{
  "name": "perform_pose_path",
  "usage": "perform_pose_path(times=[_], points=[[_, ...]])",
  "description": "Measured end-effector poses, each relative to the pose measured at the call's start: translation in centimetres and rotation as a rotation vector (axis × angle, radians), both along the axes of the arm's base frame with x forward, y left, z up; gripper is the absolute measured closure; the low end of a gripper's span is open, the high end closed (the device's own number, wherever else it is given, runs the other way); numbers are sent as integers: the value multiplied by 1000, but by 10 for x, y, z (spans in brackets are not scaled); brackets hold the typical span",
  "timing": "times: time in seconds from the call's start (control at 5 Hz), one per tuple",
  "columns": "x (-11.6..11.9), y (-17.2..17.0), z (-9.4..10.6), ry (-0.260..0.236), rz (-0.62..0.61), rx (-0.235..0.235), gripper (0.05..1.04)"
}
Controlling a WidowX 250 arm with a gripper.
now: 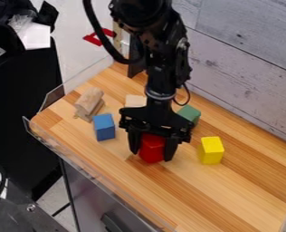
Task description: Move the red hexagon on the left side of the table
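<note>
Blue block point(104, 127) out on the left, then, centre stage, the gripper point(151, 155), clamped on the red hexagon point(153, 146), which sits snug between its two fingers! Yellow block point(211, 150) near them, on the right!

Four coloured blocks: one red hexagonal block point(152, 148) in the hand point(152, 153), one blue rectangular block point(105, 127), one green block point(190, 114) and one yellow rectangular block point(211, 150) near it. One pale wooden block point(135, 100) behind the hand; natural wooden pieces point(90, 100) farther off, number unclear.
</note>
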State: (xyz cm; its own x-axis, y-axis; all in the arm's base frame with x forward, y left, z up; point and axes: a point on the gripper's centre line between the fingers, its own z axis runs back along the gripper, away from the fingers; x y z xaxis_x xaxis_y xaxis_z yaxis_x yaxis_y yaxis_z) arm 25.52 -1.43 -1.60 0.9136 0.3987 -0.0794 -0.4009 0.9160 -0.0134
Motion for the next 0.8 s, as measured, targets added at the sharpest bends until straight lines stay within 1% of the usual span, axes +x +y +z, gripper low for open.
perform_pose_path(times=[0.2,0.4,0.6,0.8], points=[[2,1,-1,-7,8,-9,318],[-2,1,-2,-4,14,-20,255],[-1,1,-1,-13,0,-33,76],[-2,3,9,-44,-5,-20,83]])
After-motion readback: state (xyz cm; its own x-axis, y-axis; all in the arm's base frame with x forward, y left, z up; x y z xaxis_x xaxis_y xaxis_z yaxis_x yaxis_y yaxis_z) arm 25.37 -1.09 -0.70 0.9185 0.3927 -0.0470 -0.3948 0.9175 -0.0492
